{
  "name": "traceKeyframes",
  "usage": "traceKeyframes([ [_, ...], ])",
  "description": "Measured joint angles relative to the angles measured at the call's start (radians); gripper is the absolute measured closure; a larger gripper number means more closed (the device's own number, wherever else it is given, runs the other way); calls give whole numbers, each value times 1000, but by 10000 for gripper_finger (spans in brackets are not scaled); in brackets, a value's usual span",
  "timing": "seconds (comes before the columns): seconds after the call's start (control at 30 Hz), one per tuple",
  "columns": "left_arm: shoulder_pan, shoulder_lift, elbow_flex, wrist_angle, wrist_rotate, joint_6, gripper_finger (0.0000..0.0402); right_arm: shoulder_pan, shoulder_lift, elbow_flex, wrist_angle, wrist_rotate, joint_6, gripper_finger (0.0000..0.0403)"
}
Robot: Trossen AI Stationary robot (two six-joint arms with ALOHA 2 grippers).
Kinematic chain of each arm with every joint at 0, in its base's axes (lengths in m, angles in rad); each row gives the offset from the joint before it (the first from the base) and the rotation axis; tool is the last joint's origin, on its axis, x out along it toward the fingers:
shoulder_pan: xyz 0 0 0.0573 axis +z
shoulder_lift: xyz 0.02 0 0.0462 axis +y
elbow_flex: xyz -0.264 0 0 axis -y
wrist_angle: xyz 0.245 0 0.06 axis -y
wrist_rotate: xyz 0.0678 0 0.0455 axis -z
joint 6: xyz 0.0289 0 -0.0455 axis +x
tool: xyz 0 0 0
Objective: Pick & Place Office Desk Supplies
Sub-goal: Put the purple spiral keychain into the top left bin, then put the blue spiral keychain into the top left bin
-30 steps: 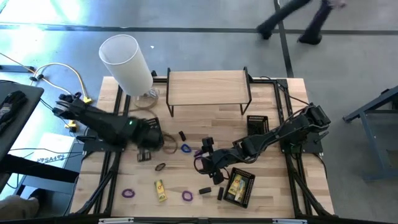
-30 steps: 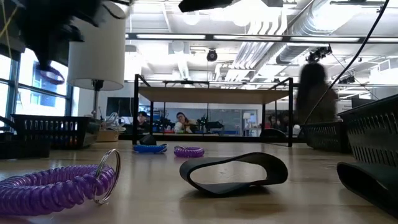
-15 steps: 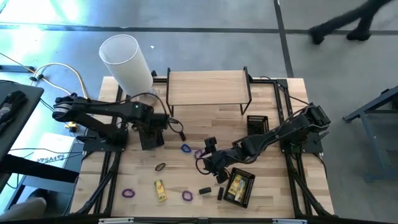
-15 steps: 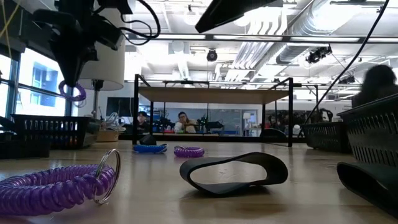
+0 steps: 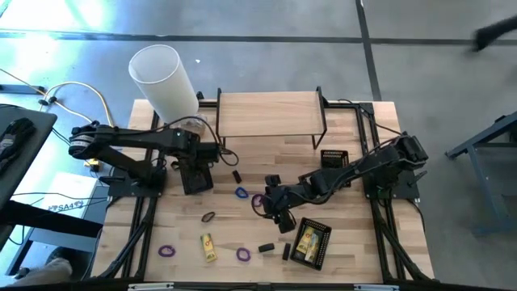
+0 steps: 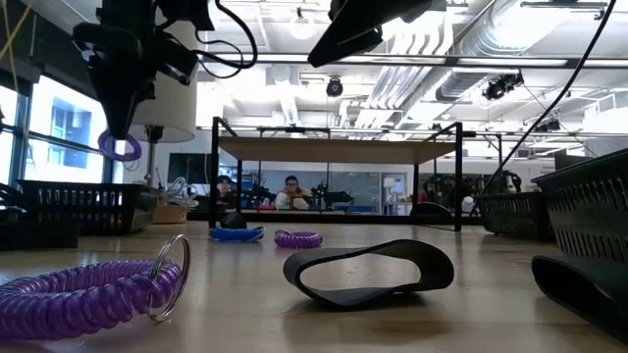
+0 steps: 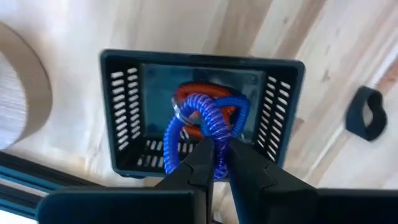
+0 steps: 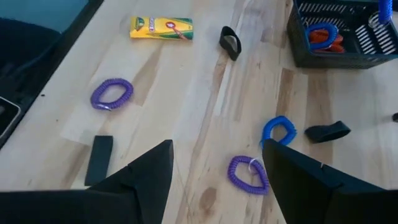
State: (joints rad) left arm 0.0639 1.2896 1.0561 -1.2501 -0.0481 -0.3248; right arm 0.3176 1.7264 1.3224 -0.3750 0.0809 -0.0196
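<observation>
Your left gripper (image 7: 214, 163) pinches a ribbed blue coil band (image 7: 199, 121) above the square black mesh tray (image 7: 127, 112) at the table's 9 o'clock (a red coil (image 7: 199, 93) lies inside). Your right gripper (image 8: 214, 168), fingers spread and holding nothing, hovers mid-table over a purple coil loop (image 8: 247, 174) on the pale wood.

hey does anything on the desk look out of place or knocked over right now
Nothing looks spilled or damaged. Coil bands and black blocks lie scattered over the table, awaiting sorting. The left gripper holds a blue coil band over a mesh tray.
</observation>
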Motion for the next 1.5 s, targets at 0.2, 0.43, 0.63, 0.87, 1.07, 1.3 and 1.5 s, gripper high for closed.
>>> traceKeyframes([
  [0.2,0,0,-15,1,4,-47,324,2,0,0,4,-9,0,168],
  [0.43,0,-2,-32,-10,-80,6,270,10,0,0,1,-7,-2,168],
  [0.63,-20,-31,-16,-37,-82,-45,267,10,0,0,6,-5,-2,168],
  [0.87,-168,-79,-14,-31,-81,-206,267,-5,0,0,0,68,23,168],
  [1.07,-389,-91,-13,-16,-80,-405,267,-47,0,0,0,60,151,168],
  [1.3,-647,-90,-13,30,-111,-571,267,-52,0,0,133,9,87,168],
  [1.5,-782,-89,-13,90,-153,-661,267,-51,0,0,238,0,43,168],
])
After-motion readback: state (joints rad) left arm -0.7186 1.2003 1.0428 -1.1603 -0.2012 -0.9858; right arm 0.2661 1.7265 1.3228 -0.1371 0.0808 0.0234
